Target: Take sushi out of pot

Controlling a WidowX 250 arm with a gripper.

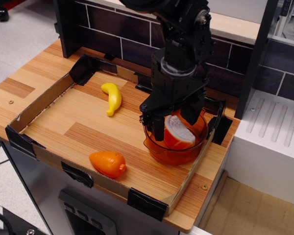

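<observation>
The sushi (180, 135), an orange wedge with a white ridged top, lies inside the transparent orange pot (170, 155) at the right end of the cardboard tray. My black gripper (176, 123) has come down into the pot from above. Its jaws are open, with one finger (158, 129) left of the sushi and the other behind it on the right, so they straddle it. I cannot tell whether the fingers touch it. The sushi still rests in the pot.
A yellow banana (111, 97) lies in the tray's back middle. An all-orange carrot-like toy (108, 163) lies near the front wall of the cardboard tray (48, 152). A dark brick wall stands behind. A white unit (272, 142) is to the right. The strawberry is hidden behind my arm.
</observation>
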